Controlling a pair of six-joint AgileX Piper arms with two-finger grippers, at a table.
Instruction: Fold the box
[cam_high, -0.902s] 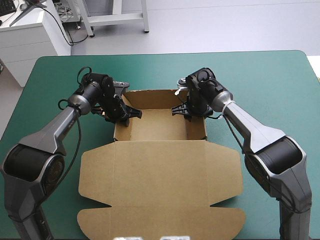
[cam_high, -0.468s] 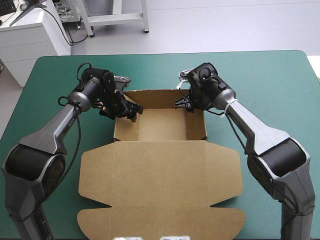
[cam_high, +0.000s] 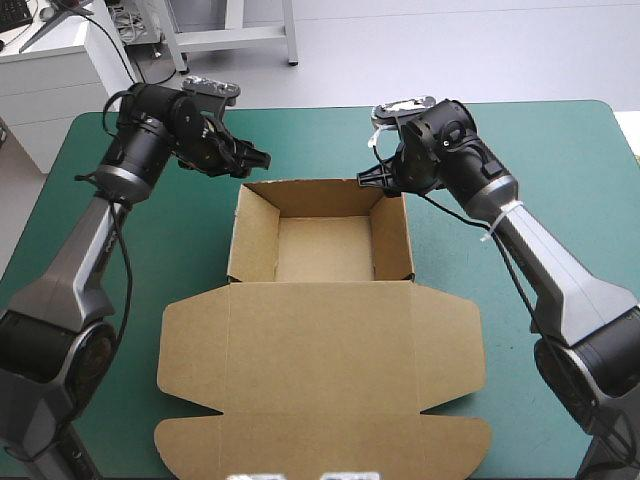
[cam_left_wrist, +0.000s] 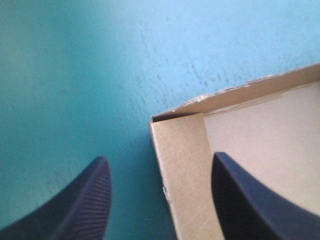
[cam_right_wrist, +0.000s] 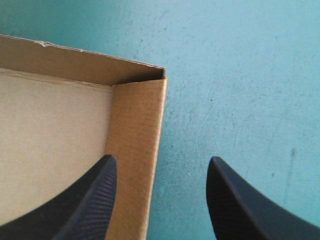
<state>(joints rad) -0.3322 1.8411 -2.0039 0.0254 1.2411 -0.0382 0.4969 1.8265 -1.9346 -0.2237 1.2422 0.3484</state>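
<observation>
While both are wide, the left gripper (cam_left_wrist: 160, 156) is set over the brown box's (cam_high: 320, 250) far left corner. The right gripper (cam_right_wrist: 162, 157) is set far right.

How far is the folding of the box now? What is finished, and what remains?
Done: the box stands as an open tray with its walls raised. In hand: nothing is held. The left pincer and the right pincer are both open, each over a far corner of the tray. Left: the lid lies flat toward the table's near edge, its flaps not yet folded.
</observation>
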